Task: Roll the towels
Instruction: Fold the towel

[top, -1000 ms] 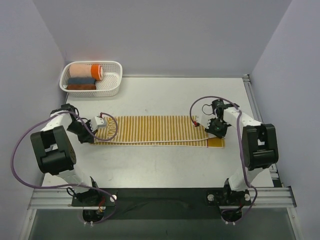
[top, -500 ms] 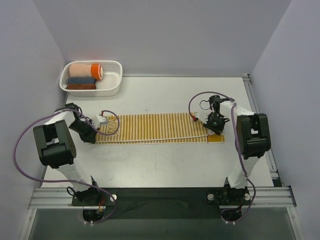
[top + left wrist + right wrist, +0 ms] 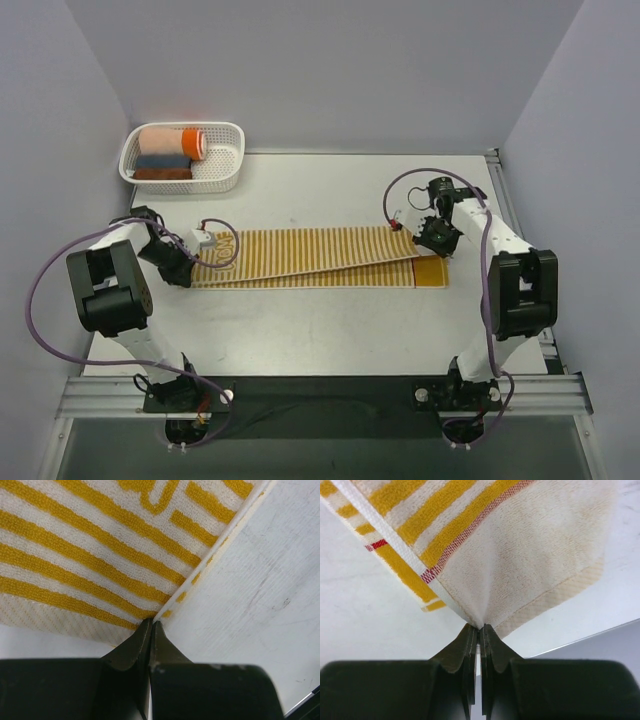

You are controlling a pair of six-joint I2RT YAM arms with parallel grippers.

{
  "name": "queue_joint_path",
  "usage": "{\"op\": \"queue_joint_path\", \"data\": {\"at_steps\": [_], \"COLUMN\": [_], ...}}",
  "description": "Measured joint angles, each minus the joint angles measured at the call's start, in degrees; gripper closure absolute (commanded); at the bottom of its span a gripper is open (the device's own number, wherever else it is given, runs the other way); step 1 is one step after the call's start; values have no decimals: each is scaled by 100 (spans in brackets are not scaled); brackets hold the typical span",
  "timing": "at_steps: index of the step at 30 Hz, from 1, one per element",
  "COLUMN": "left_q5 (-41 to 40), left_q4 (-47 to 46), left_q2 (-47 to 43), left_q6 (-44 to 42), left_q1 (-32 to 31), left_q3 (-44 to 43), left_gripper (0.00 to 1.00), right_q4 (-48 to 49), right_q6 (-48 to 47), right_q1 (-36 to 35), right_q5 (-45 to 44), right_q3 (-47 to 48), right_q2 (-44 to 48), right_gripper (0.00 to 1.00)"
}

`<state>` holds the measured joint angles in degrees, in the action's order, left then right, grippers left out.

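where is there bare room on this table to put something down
Bare table runs along the near side, between the striped towel and the near edge. Another patch lies behind the towel, right of the basket. Crowded: both towel ends, where the left claw and right claw pinch corners.

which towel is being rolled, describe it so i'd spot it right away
On the white table, in front of the corner basket, a long towel lies stretched out. Unlike the plain rolls in that basket, it is unrolled, with thin yellow-and-white stripes.

Your left arm (image 3: 108, 300) and right arm (image 3: 518, 290): white links, chunky black joints. Loopy purple cables (image 3: 29, 300) on both, black wedge fingers (image 3: 127, 652).
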<state>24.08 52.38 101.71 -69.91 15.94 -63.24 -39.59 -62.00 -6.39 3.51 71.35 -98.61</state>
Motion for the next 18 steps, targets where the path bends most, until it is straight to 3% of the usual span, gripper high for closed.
{"op": "queue_joint_path", "data": {"at_steps": [6, 18], "left_q5": [-2, -31], "left_q4": [-15, -42], "left_q2": [0, 2], "left_q6": [72, 225], "left_q1": [-9, -26], "left_q3": [0, 0], "left_gripper": [100, 100], "right_q4": [-249, -433], "right_q6": [-9, 581], "right_q1": [-20, -76], "right_q5": [61, 205], "right_q3": [-221, -317], "right_q2": [332, -981], "right_gripper": [100, 100]}}
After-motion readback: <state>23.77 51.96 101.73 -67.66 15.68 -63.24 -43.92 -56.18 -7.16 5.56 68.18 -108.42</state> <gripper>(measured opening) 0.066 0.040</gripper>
